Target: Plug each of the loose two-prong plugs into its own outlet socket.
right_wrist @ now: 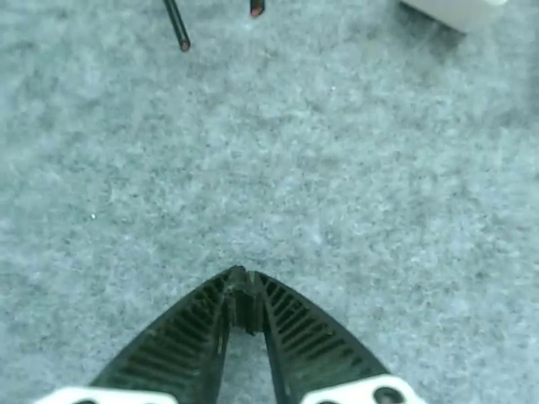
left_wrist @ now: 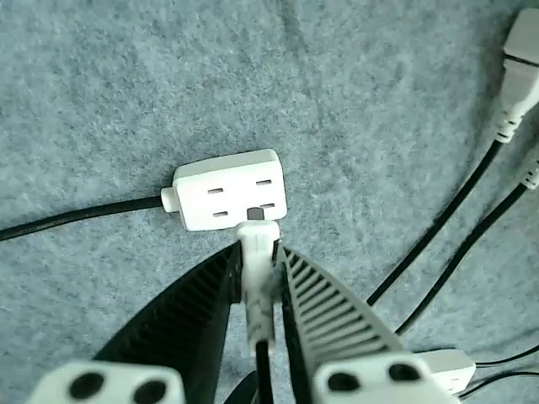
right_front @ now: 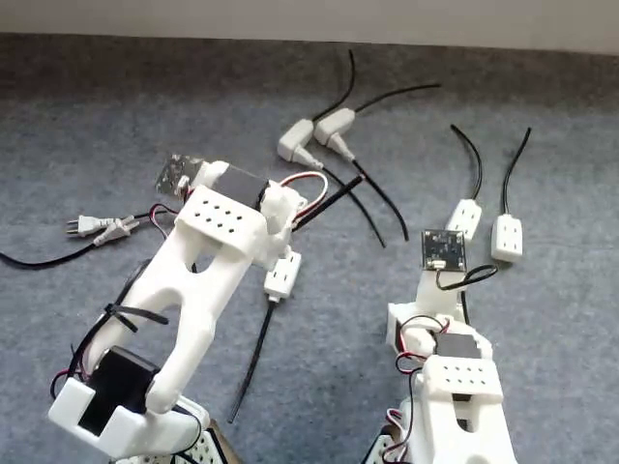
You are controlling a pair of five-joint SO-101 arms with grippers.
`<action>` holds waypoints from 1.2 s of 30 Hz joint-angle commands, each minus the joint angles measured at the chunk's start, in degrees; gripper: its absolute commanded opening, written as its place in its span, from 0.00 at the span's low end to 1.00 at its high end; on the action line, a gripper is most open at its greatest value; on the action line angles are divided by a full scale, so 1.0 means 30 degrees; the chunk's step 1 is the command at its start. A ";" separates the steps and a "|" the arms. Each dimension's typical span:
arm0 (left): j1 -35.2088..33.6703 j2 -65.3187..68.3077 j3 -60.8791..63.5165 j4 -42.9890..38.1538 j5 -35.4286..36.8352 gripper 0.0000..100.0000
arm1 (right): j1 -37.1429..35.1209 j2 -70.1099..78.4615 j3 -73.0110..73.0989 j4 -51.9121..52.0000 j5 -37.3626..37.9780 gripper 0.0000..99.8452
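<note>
Clamping white two-prong plug (left_wrist: 255, 240) in left gripper (left_wrist: 258, 252), nose just short of outlet socket (left_wrist: 227, 200) directly ahead on grey carpet (left_wrist: 126, 84). Lining plug's long axis square to socket's length. Seating depth: cannot tell. Parking right gripper (right_wrist: 244, 295) pinched closed, empty, well apart.

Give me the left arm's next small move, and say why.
Probably push the plug straight into the outlet socket: the left gripper is shut on it and its nose is just short of the socket's face, seemingly not seated yet.
</note>
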 commanded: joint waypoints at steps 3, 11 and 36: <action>-0.0161 -0.0073 0.1685 -0.2989 0.0615 0.01 | 0.0132 -0.0249 -0.0073 -0.0366 -0.0176 0.01; -0.0161 -0.0073 0.4527 -0.6711 0.1817 0.01 | 0.0132 -0.0249 -0.0073 -0.0366 -0.0176 0.01; 0.0806 -0.0103 0.4674 -0.6681 0.1817 0.01 | 0.0132 -0.0249 -0.0073 -0.0366 -0.0176 0.01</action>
